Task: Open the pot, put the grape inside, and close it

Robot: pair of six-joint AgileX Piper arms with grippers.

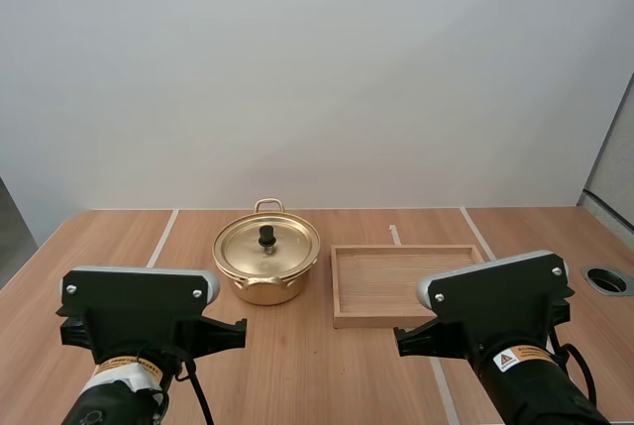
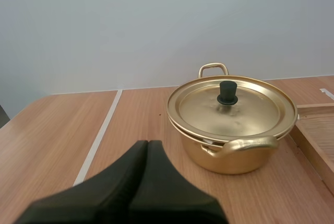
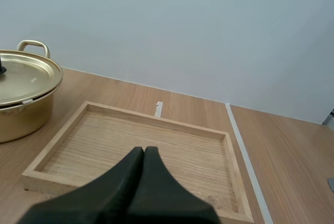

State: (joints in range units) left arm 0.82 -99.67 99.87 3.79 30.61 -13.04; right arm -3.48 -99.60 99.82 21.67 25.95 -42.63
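My left gripper [image 2: 147,143] has its fingers pressed together on nothing, one dark wedge, and the pot [image 2: 232,130] stands ahead of it and a little to its right on the table [image 2: 62,135]. The lid [image 2: 232,108] sits flat on the rim, its black knob [image 2: 228,92] upright at the centre. My right gripper [image 3: 143,150] is likewise closed with nothing between its fingers, hanging over the near edge of the wooden tray [image 3: 57,145], whose floor is bare; the pot lies off to its left, just beside the tray.

No grapes lie on the table or tray, so a lidded pot fits either grapes yet to arrive or grapes already inside under the lid.

I judge the pot thin, light metal: stiff, glossy, likely slick, and apt to slide if nudged sideways. The knob is the one sound hold on the lid, small and matte, pinched from above. The loop handles [image 2: 245,147] look too smooth for a sure grip.
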